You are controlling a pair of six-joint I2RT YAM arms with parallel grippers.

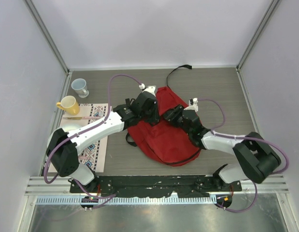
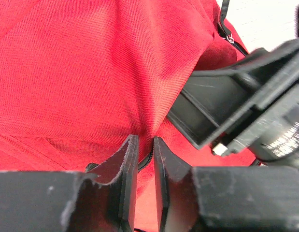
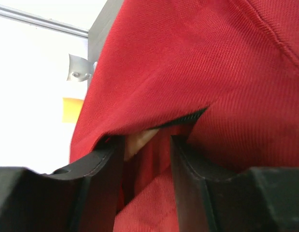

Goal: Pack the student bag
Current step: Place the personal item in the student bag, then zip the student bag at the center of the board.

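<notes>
The student bag [image 1: 163, 137] is a red fabric backpack lying in the middle of the table, with both arms meeting over its upper part. My left gripper [image 1: 153, 115] [image 2: 145, 145] has its jaws nearly together on a fold of the bag [image 2: 91, 72] at the black zipper trim [image 2: 148, 159]. My right gripper [image 1: 167, 116] [image 3: 147, 145] stands open. Its fingertips reach under the bag's zipper edge [image 3: 188, 118] into the opening, with red fabric [image 3: 154, 193] between them. Something pale [image 3: 138, 139] shows inside the opening. The right gripper's body [image 2: 246, 111] is close beside my left jaws.
A yellow mug [image 1: 68, 105] and a clear cup [image 1: 80, 87] stand at the back left. A patterned mat [image 1: 95, 142] lies under the left arm. A black strap [image 1: 178, 70] trails behind the bag toward the back wall.
</notes>
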